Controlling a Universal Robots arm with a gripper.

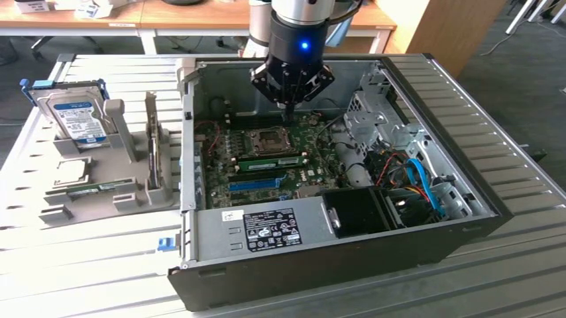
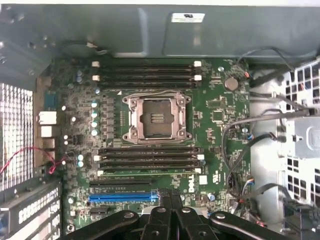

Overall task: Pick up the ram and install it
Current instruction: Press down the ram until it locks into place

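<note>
Since the ram [image 1: 93,189] lies flat in the grey holder [image 1: 132,200] near the exterior view's left edge of the desk [image 1: 495,278], well apart from the end effector [image 1: 290,106], I'd judge the pick-up not yet done, so install not done either.

Ext. view: the end effector hangs above the open PC case [image 1: 495,199], roughly over the far side of the motherboard, just beyond the CPU socket [image 1: 265,139]. It is not touching the board as far as I can tell. A hard drive [image 1: 75,116] stands upright in the same holder, toward the desk's far left corner. One green stick w/ a pale label [image 1: 270,161] looks seated in a slot betw. the socket and the blue slot [image 1: 256,183]. Whether that one counts toward this task I can't tell. The stick in the holder looks untouched.

Wrist view: looks straight down at the board, w/ the CPU socket [image 2: 157,117] about mid-frame and empty. Four dark slots [image 2: 147,71] on one side of it look bare. Four more [image 2: 150,160] sit on the other side, next to the blue slot [image 2: 122,197]. Can't make out the seated stick for sure from this angle. The end effector [image 2: 171,200] has its fingers [image 2: 164,210] drawn nearly together, hardly any gap, and nothing green betw. them. So it looks closed and empty-handed, gripping nothing, touching nothing.
</note>
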